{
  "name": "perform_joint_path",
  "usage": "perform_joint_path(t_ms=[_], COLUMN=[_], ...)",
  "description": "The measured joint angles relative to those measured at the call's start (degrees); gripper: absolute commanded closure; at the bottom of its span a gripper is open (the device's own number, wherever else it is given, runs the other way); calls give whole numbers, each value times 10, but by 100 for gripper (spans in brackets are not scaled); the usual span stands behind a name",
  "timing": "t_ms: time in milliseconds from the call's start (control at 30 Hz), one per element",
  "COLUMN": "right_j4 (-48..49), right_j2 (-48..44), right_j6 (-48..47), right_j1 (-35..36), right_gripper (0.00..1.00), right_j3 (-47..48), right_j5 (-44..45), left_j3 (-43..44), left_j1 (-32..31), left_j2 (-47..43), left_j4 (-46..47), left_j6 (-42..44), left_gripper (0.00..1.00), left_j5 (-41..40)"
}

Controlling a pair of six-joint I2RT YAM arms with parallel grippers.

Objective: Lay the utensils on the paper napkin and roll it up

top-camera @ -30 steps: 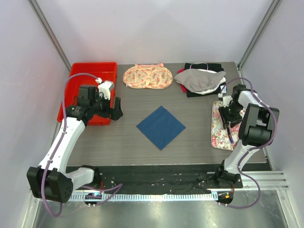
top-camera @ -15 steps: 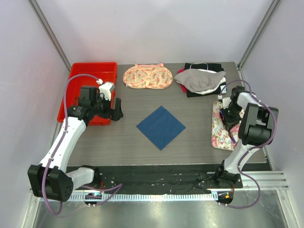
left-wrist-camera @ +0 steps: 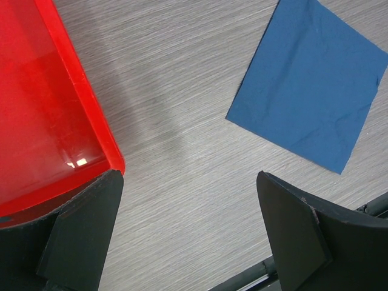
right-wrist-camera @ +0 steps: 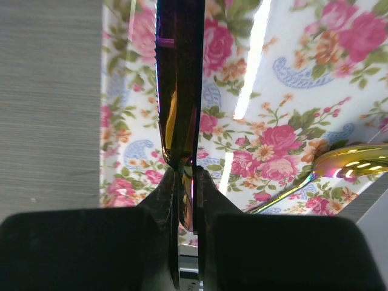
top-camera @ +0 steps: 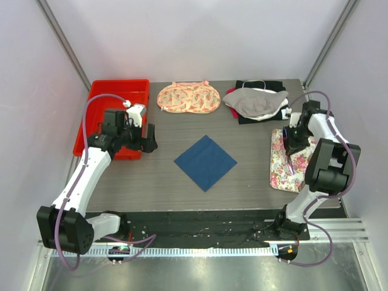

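Over the floral mat [right-wrist-camera: 285, 91], right side of the table [top-camera: 151, 182] — right gripper [right-wrist-camera: 183, 177]: fingers pinched together on a slender iridescent utensil [right-wrist-camera: 179, 79], gripped edge-on near the middle. Whether it is clear of the mat cannot be told.

Second item: a gold-bowled spoon [right-wrist-camera: 354, 162], lying on the mat just beside, untouched.

Paper napkin [top-camera: 205, 162]: dark blue, flat, bare, set as a diamond at table centre, well apart from the mat.

Left gripper [left-wrist-camera: 191, 227]: jaws wide apart, holding nothing, hovering by the corner of the red tray [left-wrist-camera: 91, 115], with the napkin off to its right.

Step in hand, as judged: fetching the first utensil. Nothing is on the napkin and rolling is not begun.

Next move calls for a lift clear of the mat, then a carry leftward to lay the piece across the napkin.

Room — bare wood between mat and napkin. A clothes pile [top-camera: 257, 103] sits behind the mat, and the mat's outer edge lies near the table's right edge.
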Motion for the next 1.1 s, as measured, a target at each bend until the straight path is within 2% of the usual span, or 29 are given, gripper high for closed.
perform_joint_path(t_ms=[200,367,567,767,1100], right_j4=[-26,-27,0,26,45], right_j2=[-19,-11,52,112,175], right_j6=[63,140,248,337,436], right_j1=[28,113,230,323,455], right_gripper=[99,99,99,99,99], right_j3=[81,132,201,223,256], right_j5=[-51,-85,-110,-99,-17], left_j3=[-10,-22,-24,-24,-23], left_j1=[-5,-10,-10,-10,-10], left_j2=[20,55,101,129,145], left_j4=[14,33,47,51,68], left_j6=[-23,-63,-110,-163,-209], left_gripper=[5,8,6,4,2], left_j5=[0,2,2,1,0])
